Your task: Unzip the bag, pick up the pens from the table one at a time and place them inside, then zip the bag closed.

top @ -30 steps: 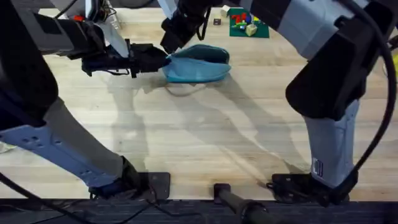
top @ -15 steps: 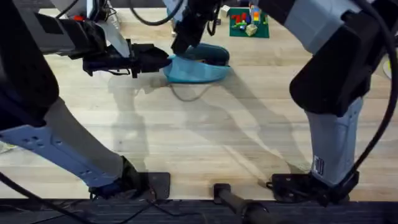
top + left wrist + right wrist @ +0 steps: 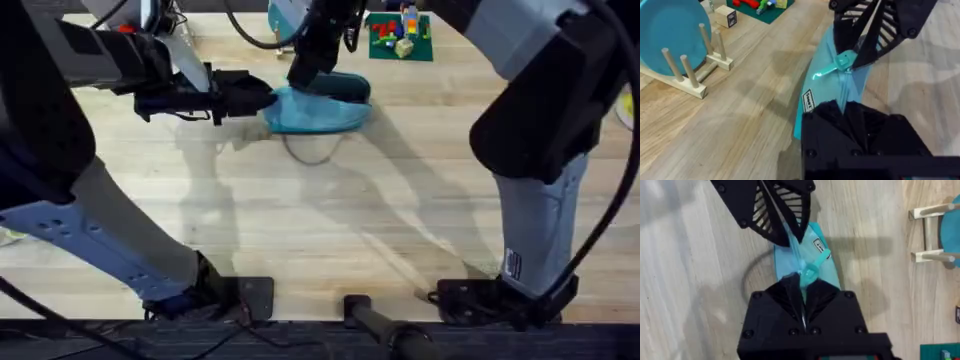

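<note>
From my remote seat, nearest the bases I see bare table (image 3: 330,240), pale planks. Past mid-table is the bag (image 3: 318,112), turquoise pouch, held upright. My left gripper (image 3: 262,100) comes in from the left and clamps the pouch's left end, fingers narrow on the fabric. My right gripper (image 3: 801,291) comes down from above at the pouch's top, fingers pinched shut on the zipper pull (image 3: 809,273); the left wrist view shows the same pinch at the tab (image 3: 844,61). Behind the bag: a teal disc (image 3: 671,31) on a wooden rack (image 3: 690,75), then a green mat (image 3: 400,38) with coloured blocks.
</note>
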{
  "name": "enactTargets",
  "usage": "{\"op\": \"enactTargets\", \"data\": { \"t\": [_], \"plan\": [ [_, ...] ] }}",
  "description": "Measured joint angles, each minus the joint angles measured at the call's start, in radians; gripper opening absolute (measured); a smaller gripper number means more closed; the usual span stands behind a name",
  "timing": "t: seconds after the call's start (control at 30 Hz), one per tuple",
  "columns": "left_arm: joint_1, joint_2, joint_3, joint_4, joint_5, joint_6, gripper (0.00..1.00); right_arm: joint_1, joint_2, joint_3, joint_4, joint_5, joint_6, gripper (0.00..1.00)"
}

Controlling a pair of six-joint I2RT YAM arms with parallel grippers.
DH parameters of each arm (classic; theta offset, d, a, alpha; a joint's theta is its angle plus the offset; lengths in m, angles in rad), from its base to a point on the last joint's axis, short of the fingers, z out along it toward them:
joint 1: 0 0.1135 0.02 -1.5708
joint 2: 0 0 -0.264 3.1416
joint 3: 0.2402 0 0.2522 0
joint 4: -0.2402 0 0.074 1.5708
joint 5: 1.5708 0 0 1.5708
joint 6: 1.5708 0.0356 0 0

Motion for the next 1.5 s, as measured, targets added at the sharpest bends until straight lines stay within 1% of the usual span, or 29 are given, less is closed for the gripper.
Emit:
{"op": "enactTargets", "data": {
  "t": [0.27,0.57,0.8,0.93,1.17,1.5],
  "plan": [
    [0.000,0.000,0.000,0.000,-0.001,0.000,0.042,-0.012,0.000,0.001,-0.014,0.003,-0.018,0.030],
    [0.000,0.000,0.000,0.000,-0.005,0.000,0.042,-0.046,0.000,0.004,-0.078,0.013,-0.022,0.031],
    [0.001,0.000,0.000,0.001,-0.009,0.000,0.042,-0.105,0.000,0.005,-0.138,0.022,-0.022,0.031],
    [0.001,0.000,0.000,0.003,-0.013,0.000,0.042,-0.125,0.000,0.005,-0.143,0.046,-0.022,0.031],
    [0.001,0.000,0.000,0.001,-0.021,0.000,0.042,-0.127,0.000,0.007,-0.170,0.092,-0.023,0.031],
    [0.002,0.000,0.000,0.000,-0.023,0.000,0.042,-0.161,-0.020,0.008,-0.197,0.111,-0.037,0.031]
  ]
}}
